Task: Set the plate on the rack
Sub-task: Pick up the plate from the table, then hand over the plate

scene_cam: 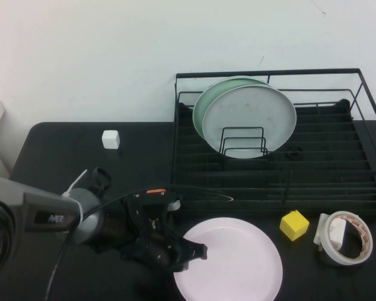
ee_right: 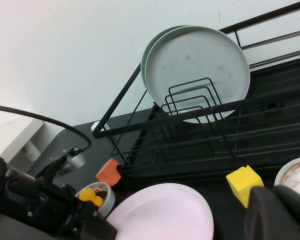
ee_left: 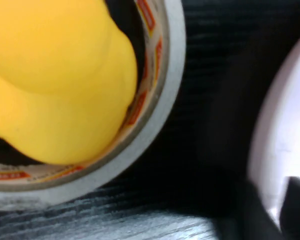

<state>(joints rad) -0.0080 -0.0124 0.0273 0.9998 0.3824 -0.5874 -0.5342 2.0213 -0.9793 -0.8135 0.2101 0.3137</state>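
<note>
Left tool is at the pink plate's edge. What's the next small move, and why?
Probably close the left tool on the near-left rim of the plate before lifting. The plate lies flat on the table, outside the rack, and the fingertip sits at its rim. Whether the fingers straddle the rim is unclear. The right tool hangs back, well away from the yellow block.

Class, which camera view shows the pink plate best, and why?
The high view: nearly the whole pink plate shows flat on the table before the rack, with the left gripper at its rim. The right wrist view shows its upper part; the left wrist view shows only an edge. The right gripper sits low in its own view.
</note>
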